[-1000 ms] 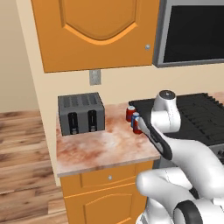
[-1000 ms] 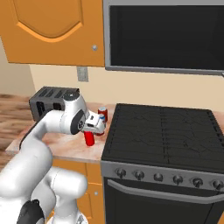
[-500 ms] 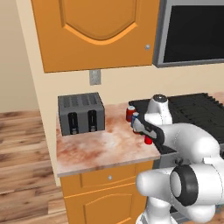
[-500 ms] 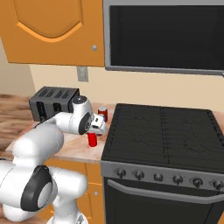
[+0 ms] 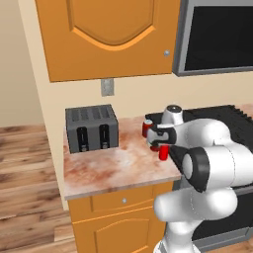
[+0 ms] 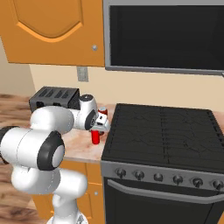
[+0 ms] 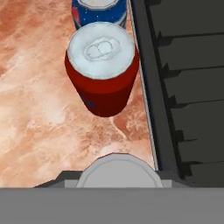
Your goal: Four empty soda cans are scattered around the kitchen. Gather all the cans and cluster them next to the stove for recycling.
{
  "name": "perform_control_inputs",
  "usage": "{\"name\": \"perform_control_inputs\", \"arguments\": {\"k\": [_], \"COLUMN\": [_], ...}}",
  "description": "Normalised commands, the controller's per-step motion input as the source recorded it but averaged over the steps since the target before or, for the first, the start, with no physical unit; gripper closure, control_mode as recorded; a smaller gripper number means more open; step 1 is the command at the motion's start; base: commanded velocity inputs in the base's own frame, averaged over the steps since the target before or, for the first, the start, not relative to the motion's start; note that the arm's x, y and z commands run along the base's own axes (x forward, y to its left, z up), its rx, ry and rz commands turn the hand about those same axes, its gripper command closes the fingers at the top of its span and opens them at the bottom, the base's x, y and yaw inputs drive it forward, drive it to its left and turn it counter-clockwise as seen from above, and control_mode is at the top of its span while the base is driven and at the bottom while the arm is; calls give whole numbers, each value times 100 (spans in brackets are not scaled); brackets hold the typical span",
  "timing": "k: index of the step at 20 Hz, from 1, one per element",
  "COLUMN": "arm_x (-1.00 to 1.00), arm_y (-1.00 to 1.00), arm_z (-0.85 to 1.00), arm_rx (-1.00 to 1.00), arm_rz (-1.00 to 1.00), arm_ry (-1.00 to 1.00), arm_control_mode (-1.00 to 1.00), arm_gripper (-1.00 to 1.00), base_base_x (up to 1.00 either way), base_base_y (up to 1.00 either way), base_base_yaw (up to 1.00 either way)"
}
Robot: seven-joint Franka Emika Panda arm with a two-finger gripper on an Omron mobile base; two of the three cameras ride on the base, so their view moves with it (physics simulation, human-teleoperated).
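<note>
A red soda can [image 7: 103, 72] with a silver top stands up straight on the counter, right beside the left edge of the black stove [image 7: 183, 87]. A blue can [image 7: 99, 12] stands just behind it, also by the stove's edge. Another can's silver top [image 7: 117, 171] shows low in the hand view. From the side, a red can [image 6: 95, 137] hangs in the gripper by the stove [image 6: 166, 131], another [image 6: 103, 113] stands behind.

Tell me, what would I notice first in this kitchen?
The big white robot arm reaching over the pinkish marble counter, its fingers shut on a small red soda can. Beside the flat black stove stand another red can and a blue one.
</note>
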Motion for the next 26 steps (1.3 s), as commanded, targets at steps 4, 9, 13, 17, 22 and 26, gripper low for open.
{"name": "perform_control_inputs", "arguments": {"k": [4, 9, 13, 17, 22, 26], "arm_x": [37, 16, 0, 0, -1, -22], "arm_y": [0, 1, 0, 0, 0, 0], "arm_z": [-25, -23, 0, 0, 4, 17], "arm_rx": [0, 0, 0, 0, 0, 0], "arm_rz": [1, 1, 0, 0, 0, 0], "arm_ry": [2, 0, 0, 0, 0, -1], "arm_control_mode": [-100, -100, -100, -100, -100, -100], "arm_gripper": [100, -100, -100, -100, -100, -100], "base_base_x": [0, 0, 0, 0, 0, 0], "base_base_y": [0, 0, 0, 0, 0, 0], "base_base_yaw": [0, 0, 0, 0, 0, 0]}}
